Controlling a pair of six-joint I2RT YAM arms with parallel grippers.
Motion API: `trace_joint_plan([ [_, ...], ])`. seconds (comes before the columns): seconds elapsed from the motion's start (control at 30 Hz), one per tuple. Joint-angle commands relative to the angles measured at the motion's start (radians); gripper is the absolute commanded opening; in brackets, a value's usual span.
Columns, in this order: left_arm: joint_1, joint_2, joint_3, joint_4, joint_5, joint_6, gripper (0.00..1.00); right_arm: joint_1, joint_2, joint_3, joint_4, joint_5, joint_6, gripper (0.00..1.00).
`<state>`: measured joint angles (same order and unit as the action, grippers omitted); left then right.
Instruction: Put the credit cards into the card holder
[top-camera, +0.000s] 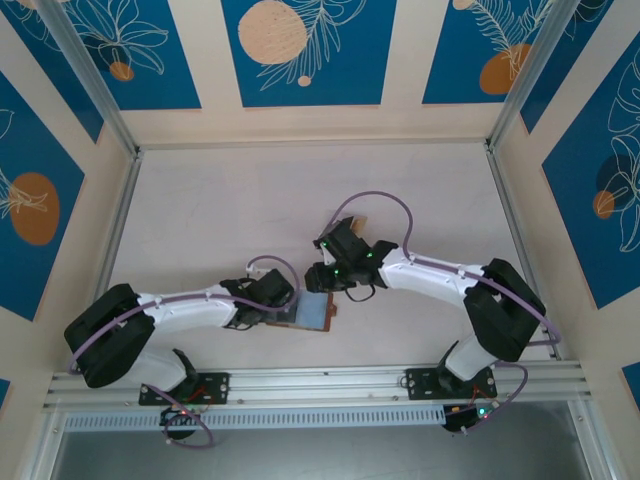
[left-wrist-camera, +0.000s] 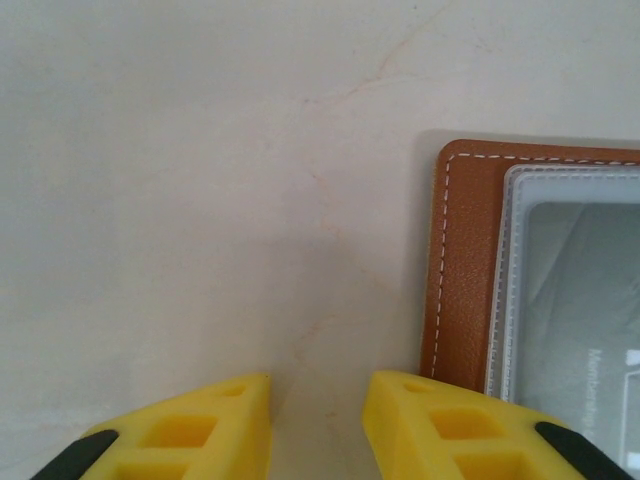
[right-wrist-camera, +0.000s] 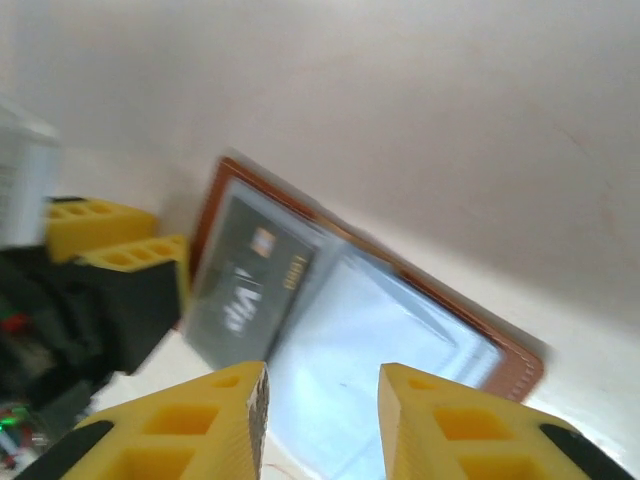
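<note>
The card holder lies open on the table, brown leather outside with pale grey-blue pockets inside. A dark credit card with pale lettering sits at its left pocket, seen through the window as a dark card. My left gripper is open at the wallet's left edge with bare table between its fingers, the right finger over the leather rim. My right gripper hovers open above the wallet's pale pockets, holding nothing. In the top view it is the right gripper just behind the wallet.
The left arm's yellow fingers show beside the wallet. A small tan thing peeks out behind the right wrist. An aluminium rail runs along the near edge, with frame posts at the sides.
</note>
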<state>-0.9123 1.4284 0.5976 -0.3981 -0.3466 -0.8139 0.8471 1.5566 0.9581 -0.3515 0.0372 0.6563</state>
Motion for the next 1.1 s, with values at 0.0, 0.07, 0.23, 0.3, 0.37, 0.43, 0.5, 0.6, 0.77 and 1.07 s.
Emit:
trace_joint_plan([
  [0.0,-0.009,0.126,-0.065,0.229,0.199,-0.023,0.32,0.032,0.045,0.018,-0.11,0.082,-0.046,0.39],
  [0.07,-0.008,0.137,-0.062,0.236,0.204,-0.023,0.32,0.05,0.072,0.019,-0.101,0.099,-0.043,0.4],
  [0.23,-0.01,0.155,-0.061,0.253,0.213,-0.024,0.32,0.11,0.14,0.046,-0.098,0.186,-0.037,0.4],
  [0.3,-0.01,0.156,-0.064,0.257,0.213,-0.025,0.32,0.133,0.155,0.062,-0.114,0.242,-0.035,0.4],
  [0.37,-0.01,0.158,-0.066,0.26,0.215,-0.026,0.32,0.153,0.169,0.082,-0.137,0.295,-0.031,0.4],
  [0.43,-0.01,0.158,-0.069,0.263,0.213,-0.026,0.32,0.176,0.169,0.098,-0.17,0.376,-0.018,0.4],
  [0.5,-0.01,0.159,-0.071,0.267,0.214,-0.025,0.32,0.194,0.153,0.106,-0.186,0.432,-0.011,0.4],
  [0.6,-0.01,0.162,-0.072,0.271,0.217,-0.026,0.32,0.214,0.121,0.115,-0.199,0.48,-0.013,0.41],
  [0.77,-0.01,0.161,-0.073,0.275,0.218,-0.027,0.32,0.205,0.152,0.13,-0.181,0.43,-0.037,0.41],
  [1.07,-0.01,0.154,-0.074,0.271,0.216,-0.023,0.32,0.201,0.239,0.134,-0.144,0.381,-0.034,0.36],
])
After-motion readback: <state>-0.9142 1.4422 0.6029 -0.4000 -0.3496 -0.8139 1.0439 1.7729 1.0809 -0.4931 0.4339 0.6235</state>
